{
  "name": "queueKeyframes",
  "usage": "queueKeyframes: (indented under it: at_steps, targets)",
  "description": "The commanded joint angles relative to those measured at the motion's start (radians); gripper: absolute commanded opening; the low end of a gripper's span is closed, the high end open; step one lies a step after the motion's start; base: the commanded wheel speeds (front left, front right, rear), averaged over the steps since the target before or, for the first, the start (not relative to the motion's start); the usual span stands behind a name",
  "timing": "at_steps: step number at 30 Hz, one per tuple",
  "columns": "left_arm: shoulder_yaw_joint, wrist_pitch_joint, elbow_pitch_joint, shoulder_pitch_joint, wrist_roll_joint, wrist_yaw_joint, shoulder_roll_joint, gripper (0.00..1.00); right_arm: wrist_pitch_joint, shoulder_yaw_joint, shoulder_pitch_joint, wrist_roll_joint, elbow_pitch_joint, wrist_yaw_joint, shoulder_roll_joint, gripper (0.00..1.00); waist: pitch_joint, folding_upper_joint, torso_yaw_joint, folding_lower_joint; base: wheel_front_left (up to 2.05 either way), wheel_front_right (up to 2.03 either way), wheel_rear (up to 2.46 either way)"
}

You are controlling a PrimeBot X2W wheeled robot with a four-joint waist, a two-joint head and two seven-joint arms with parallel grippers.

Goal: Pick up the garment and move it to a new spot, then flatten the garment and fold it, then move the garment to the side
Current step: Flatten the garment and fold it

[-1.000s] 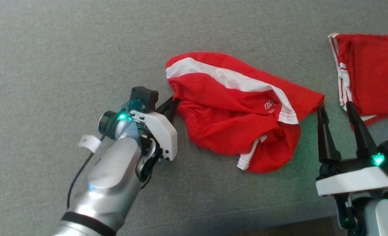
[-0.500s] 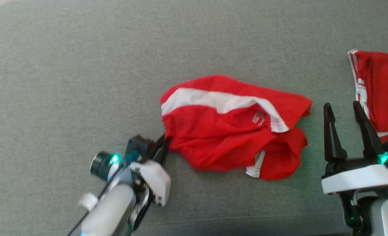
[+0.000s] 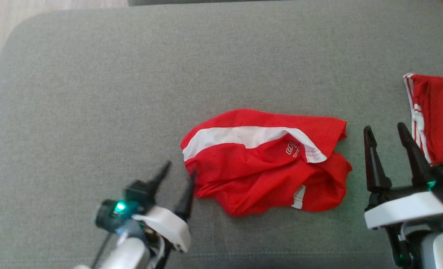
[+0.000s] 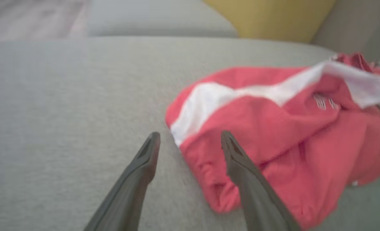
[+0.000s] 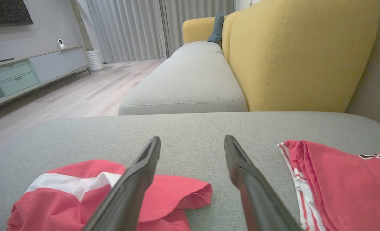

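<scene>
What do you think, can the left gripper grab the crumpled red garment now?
Probably yes. The left gripper is open right beside the crumpled red garment, with nothing between them on the grey cushion.

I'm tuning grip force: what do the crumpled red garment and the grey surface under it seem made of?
Red garment: thin, soft, matte cloth, probably jersey; it lies in loose folds. Grey cushion: matte woven upholstery, by its flecked weave.

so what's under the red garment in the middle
The red garment lies crumpled on the grey cushion, which shows all round it. Its lower layers and the cushion beneath are covered.
</scene>
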Motion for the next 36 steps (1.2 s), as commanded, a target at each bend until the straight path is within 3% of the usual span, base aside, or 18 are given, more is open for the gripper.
queueKeyframes:
  at_steps: [1, 8, 15, 20, 36]
  targets:
    - [0.050, -0.019, -0.044, -0.020, -0.007, 0.008, 0.012, 1.00, 0.004, 0.028, -0.007, -0.008, -0.042, -0.001, -0.005, 1.00, -0.007, 0.0000, 0.003, 0.0000, 0.00, 0.00, 0.00]
    - [0.219, -0.074, -0.196, 0.019, -0.050, 0.076, 0.047, 1.00, 0.029, 0.031, 0.013, -0.021, -0.059, -0.001, -0.005, 1.00, -0.049, 0.0000, 0.018, 0.0000, 0.00, 0.00, 0.00]
    - [0.302, -0.078, -0.239, 0.046, -0.053, 0.069, 0.109, 1.00, 0.042, 0.034, 0.034, -0.020, -0.060, -0.001, -0.006, 1.00, -0.078, 0.0000, 0.020, 0.0000, 0.00, 0.00, 0.00]
    - [0.320, -0.079, -0.248, 0.068, -0.060, 0.050, 0.137, 1.00, 0.049, 0.034, 0.041, -0.018, -0.063, -0.001, -0.007, 1.00, -0.085, 0.0000, 0.019, 0.0000, 0.00, 0.00, 0.00]
    - [0.295, -0.075, -0.245, 0.053, -0.063, 0.028, 0.142, 1.00, 0.053, 0.036, 0.036, -0.012, -0.071, -0.001, -0.007, 1.00, -0.074, 0.0000, 0.020, 0.0000, 0.00, 0.00, 0.00]
